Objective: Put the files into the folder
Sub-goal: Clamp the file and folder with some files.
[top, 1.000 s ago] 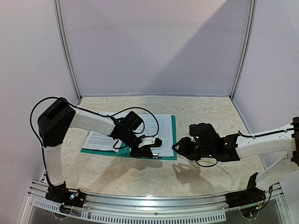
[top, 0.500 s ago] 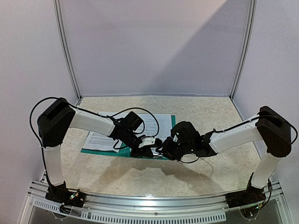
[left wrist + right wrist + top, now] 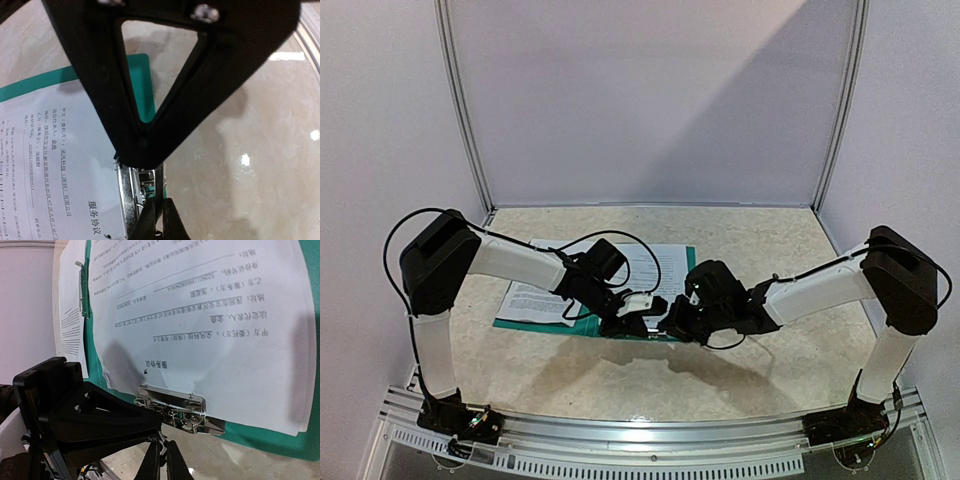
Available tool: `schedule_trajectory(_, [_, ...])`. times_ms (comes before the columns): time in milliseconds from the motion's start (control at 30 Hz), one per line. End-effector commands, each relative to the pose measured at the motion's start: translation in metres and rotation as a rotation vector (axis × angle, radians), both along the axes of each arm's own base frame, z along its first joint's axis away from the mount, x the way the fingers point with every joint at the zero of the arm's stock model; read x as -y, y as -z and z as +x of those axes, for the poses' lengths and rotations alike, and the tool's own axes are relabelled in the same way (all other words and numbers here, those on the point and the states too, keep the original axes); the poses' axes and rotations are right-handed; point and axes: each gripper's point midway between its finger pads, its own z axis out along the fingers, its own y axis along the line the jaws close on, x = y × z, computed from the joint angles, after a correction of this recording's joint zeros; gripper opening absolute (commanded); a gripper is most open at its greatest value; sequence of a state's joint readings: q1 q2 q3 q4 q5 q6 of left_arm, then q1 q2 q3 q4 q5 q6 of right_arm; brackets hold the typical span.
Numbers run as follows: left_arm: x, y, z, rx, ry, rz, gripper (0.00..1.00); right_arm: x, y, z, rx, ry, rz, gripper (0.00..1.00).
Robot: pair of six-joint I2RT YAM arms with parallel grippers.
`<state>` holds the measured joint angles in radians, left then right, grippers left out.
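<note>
A: What takes up the most room?

B: The beige speckled table [image 3: 770,240]. The flat teal-green plastic folder [image 3: 260,440] lies on it, and the rest is easiest to place from that folder.

A: And the arms?

B: The white-and-black left arm [image 3: 510,260] reaches across the folder from its left side. The matching right arm [image 3: 820,288] comes in from the folder's right side. Both end at the folder's near edge.

A: Where are the papers?

B: The white paper sheets with dense black print [image 3: 210,315] lie flat on top of the folder. A teal margin shows around them at the near and right edges. One more white printed sheet [image 3: 528,297] lies on the folder's left half.

A: How do the jaws stand?

B: The left gripper [image 3: 159,222] has its fingers pressed together. It sits right at the clip on the folder's near edge. A part of the clip is pinched between them. The right gripper [image 3: 161,460] has its tips meeting too, with nothing between them. It sits just off the folder's near edge, facing the left gripper.

A: And the smallest thing?

B: The silver metal clip [image 3: 172,404]. It sits on the near edge of the top sheet, and the left gripper's tip touches it.
</note>
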<state>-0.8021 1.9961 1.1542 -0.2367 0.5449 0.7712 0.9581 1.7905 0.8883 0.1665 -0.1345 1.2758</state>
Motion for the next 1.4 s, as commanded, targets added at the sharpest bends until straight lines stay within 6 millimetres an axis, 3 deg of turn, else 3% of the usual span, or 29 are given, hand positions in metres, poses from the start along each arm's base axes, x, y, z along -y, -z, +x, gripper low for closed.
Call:
schedule_trajectory(0, [-0.034, 0.052, -0.013, -0.04, -0.041, 0.211, 0.0, -0.002, 0.006, 0.007, 0.0, -0.001, -0.013, 0.04])
schedule_trajectory(300, [-0.032, 0.051, -0.011, -0.038, -0.048, 0.212, 0.0, -0.006, 0.006, 0.004, -0.017, -0.02, -0.004, 0.01])
schedule_trajectory(433, [-0.032, 0.051, -0.01, -0.038, -0.052, 0.215, 0.0, -0.006, 0.01, 0.002, -0.035, -0.032, -0.019, 0.11])
schedule_trajectory(567, [-0.032, 0.052, -0.01, -0.041, -0.049, 0.22, 0.0, -0.004, 0.007, 0.004, -0.023, -0.029, -0.047, 0.13])
schedule_trajectory(700, [-0.033, 0.052, -0.011, -0.042, -0.048, 0.222, 0.0, -0.002, 0.004, 0.007, -0.002, -0.031, -0.078, 0.01])
schedule_trajectory(933, [-0.033, 0.047, -0.01, -0.052, -0.061, 0.225, 0.0, 0.001, 0.01, 0.006, -0.003, -0.036, -0.099, 0.0])
schedule_trajectory(967, [-0.032, 0.042, -0.008, -0.056, -0.072, 0.226, 0.01, 0.002, 0.011, 0.007, -0.001, -0.032, -0.102, 0.0])
schedule_trajectory(1033, [-0.03, 0.027, -0.004, -0.063, -0.09, 0.218, 0.16, 0.002, 0.01, 0.008, 0.002, -0.028, -0.104, 0.0])
schedule_trajectory(1200, [-0.02, -0.034, 0.004, -0.105, -0.143, 0.12, 0.39, -0.002, 0.004, 0.007, 0.027, -0.031, -0.12, 0.0])
schedule_trajectory(1367, [-0.02, -0.076, 0.04, -0.174, -0.322, 0.047, 0.43, -0.005, 0.005, 0.003, 0.032, -0.035, -0.126, 0.0])
